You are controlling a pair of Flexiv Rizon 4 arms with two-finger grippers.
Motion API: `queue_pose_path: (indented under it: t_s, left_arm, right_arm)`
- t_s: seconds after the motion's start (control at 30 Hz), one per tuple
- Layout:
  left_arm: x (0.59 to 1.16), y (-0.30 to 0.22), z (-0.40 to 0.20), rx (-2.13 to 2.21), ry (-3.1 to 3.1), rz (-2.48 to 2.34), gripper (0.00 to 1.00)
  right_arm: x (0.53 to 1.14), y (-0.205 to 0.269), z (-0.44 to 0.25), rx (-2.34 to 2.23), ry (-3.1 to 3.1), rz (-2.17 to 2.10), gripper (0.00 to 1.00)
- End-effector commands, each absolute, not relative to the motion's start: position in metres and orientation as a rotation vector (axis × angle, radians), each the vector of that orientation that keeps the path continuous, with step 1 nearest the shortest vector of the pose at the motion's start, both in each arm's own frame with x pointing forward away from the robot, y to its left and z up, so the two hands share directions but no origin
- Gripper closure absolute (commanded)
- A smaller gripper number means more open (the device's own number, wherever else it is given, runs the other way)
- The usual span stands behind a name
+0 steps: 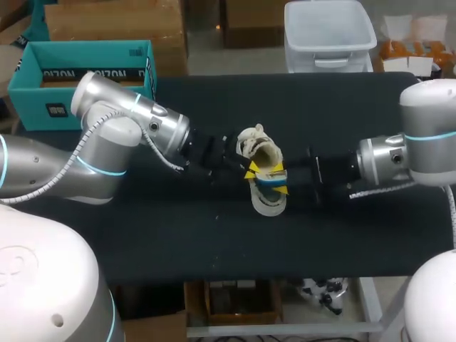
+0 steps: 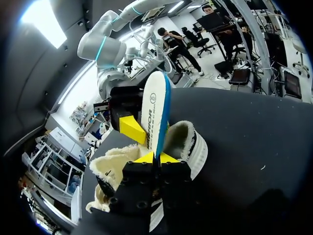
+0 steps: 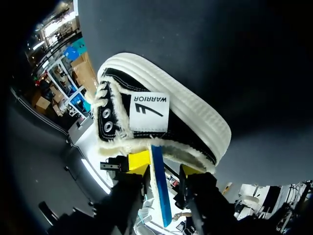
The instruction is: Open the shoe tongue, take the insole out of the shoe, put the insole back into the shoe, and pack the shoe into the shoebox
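A cream fleece-lined shoe (image 1: 258, 152) with a black upper and a white sole lies on the black table (image 1: 214, 242), mid-table. A white insole (image 2: 155, 115) with a blue edge sticks up out of the shoe's opening (image 2: 183, 139). My left gripper (image 2: 156, 158) is shut on the insole's near end. My right gripper (image 3: 164, 167) straddles the same insole (image 3: 160, 188) from the other side, with its fingers apart and a gap on one side. In the head view both grippers meet at the shoe, left gripper (image 1: 248, 171) and right gripper (image 1: 283, 182). The teal shoebox (image 1: 85, 78) stands open at the back left.
My left arm's elbow (image 1: 107, 142) lies just in front of the shoebox. The black table runs bare in front of the shoe to its near edge.
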State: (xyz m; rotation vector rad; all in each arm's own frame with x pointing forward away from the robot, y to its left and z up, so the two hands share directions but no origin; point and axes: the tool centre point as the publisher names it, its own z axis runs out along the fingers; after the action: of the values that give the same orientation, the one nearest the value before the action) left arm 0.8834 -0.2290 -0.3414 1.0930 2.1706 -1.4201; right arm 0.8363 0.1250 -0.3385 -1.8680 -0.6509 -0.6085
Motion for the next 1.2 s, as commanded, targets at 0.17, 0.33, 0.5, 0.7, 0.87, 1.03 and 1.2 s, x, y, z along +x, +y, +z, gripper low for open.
queue_pose_path:
  t_s: [0.17, 0.33, 0.5, 0.7, 0.87, 1.03, 1.2]
  left_arm:
    - [0.878, -0.23, -0.344, 1.088, 2.165, -1.427, 1.0]
    - [0.874, -0.229, -0.34, 1.104, 2.16, -1.431, 1.0]
    - [0.863, -0.229, -0.33, 1.145, 2.117, -1.446, 0.4]
    - [0.855, -0.233, -0.323, 1.164, 2.082, -1.454, 1.0]
    - [0.858, -0.235, -0.326, 1.164, 2.081, -1.444, 1.0]
    - [0.869, -0.235, -0.336, 1.143, 2.122, -1.407, 1.0]
    - [0.88, -0.236, -0.344, 1.105, 2.158, -1.409, 1.0]
  right_arm:
    - [0.82, 0.118, -0.329, -1.897, -0.629, -0.675, 1.0]
    - [0.827, 0.123, -0.331, -1.881, -0.641, -0.67, 1.0]
    - [0.832, 0.125, -0.331, -1.876, -0.655, -0.67, 1.0]
    - [0.836, 0.125, -0.331, -1.874, -0.663, -0.67, 1.0]
    - [0.84, 0.127, -0.333, -1.878, -0.667, -0.667, 1.0]
    - [0.852, 0.133, -0.339, -1.876, -0.688, -0.642, 1.0]
    - [0.864, 0.134, -0.344, -1.881, -0.704, -0.632, 1.0]
